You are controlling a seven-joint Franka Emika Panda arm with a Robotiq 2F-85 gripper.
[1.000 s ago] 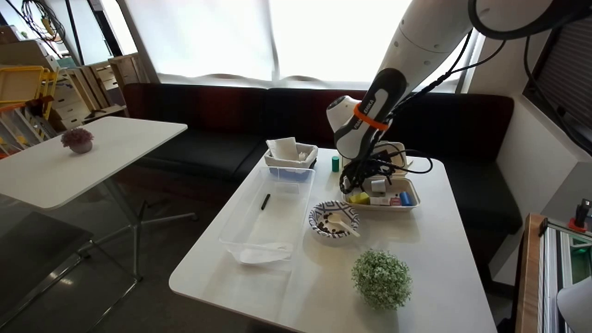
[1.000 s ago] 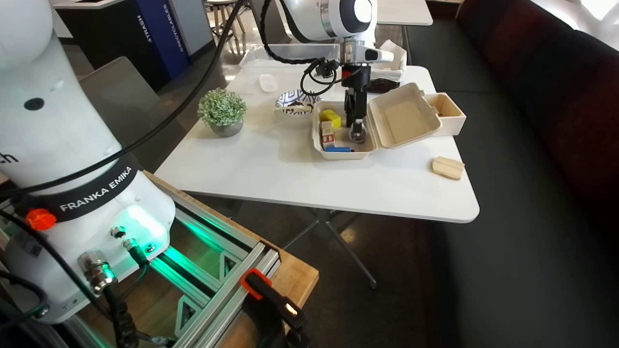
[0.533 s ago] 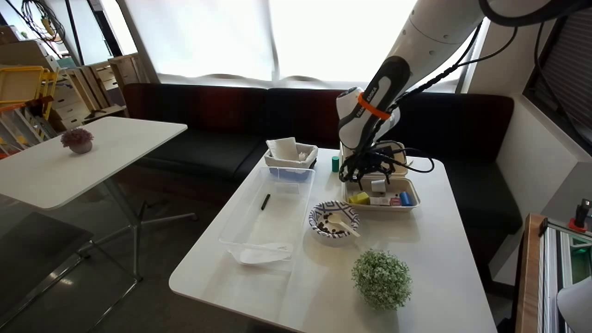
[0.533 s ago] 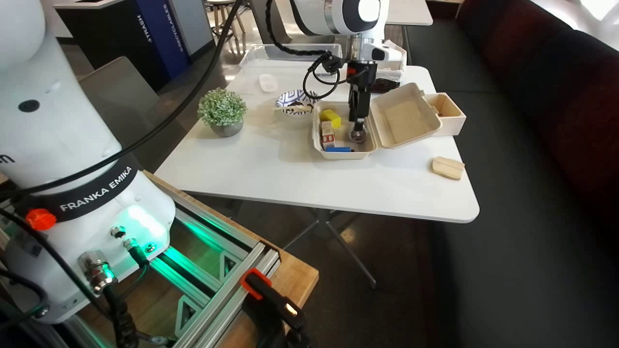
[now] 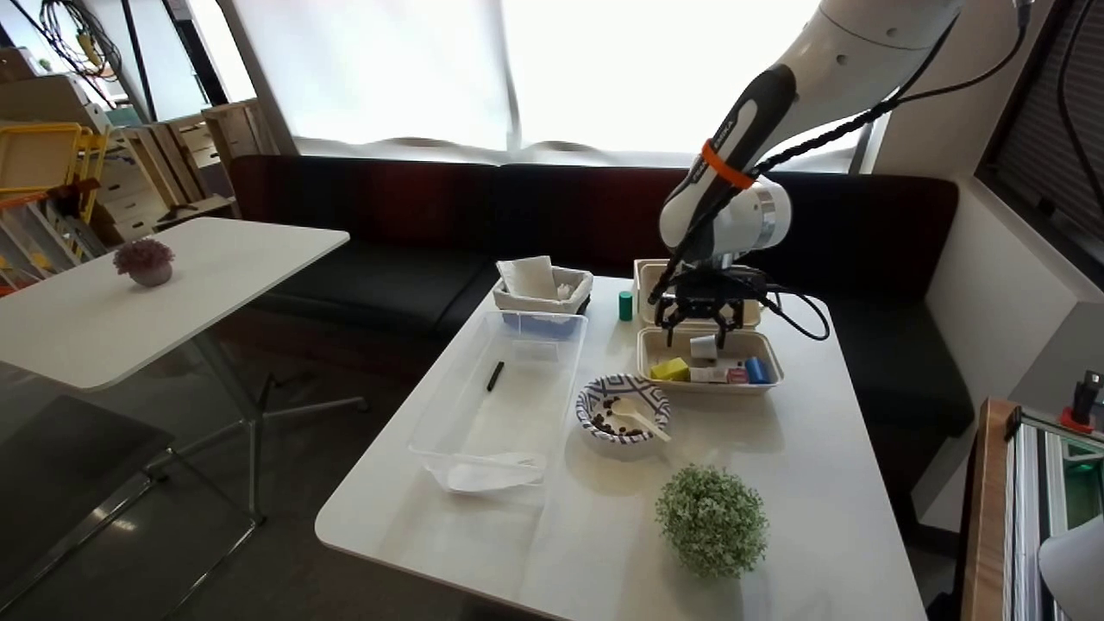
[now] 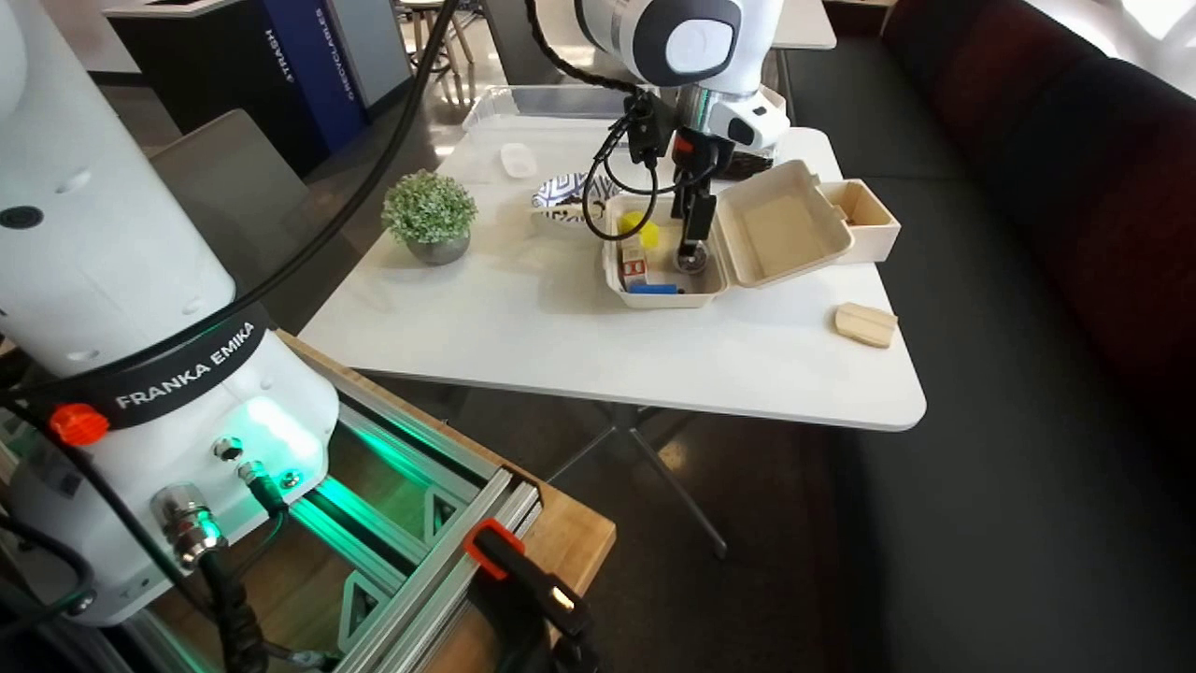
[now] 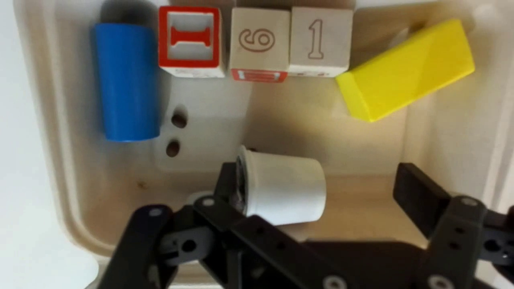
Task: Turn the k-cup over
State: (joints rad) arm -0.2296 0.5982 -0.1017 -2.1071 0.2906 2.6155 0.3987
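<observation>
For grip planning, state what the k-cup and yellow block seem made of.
K-cup: probably plastic, satin white, by its smooth, tapered sides.
Yellow block: perhaps painted wood or plastic, satin; even colour, no visible grain, leaves it open.

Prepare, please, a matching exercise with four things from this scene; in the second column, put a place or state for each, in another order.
1. k-cup
2. tool
3. beige spoon
4. green plant

A. in the patterned bowl
B. in a grey pot
C. on its side in the open box
D. jaws apart, holding nothing

Pairs: 1-C; 2-D; 3-A; 4-B
</observation>
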